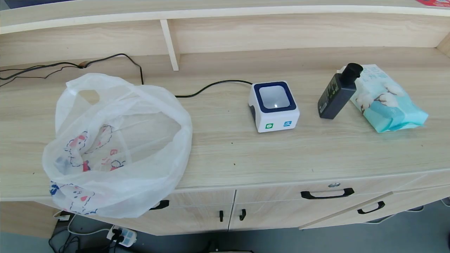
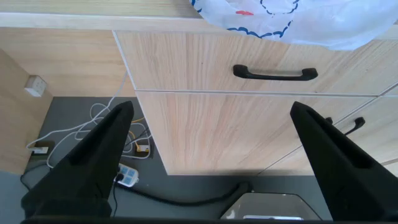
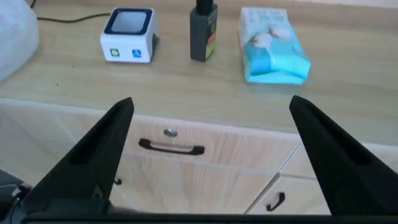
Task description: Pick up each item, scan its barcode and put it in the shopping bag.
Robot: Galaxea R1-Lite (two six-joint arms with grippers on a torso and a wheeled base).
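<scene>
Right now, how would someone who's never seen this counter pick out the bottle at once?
On the long wooden counter, look right of the white scanner box near the middle. The bottle stands between that box and a teal soft pack; it is the only dark, upright thing there, with a black cap.

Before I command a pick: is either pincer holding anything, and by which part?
Nothing is held. The left pincer and right pincer are both open and empty; the bottle and tissue pack rest on the counter.
</scene>
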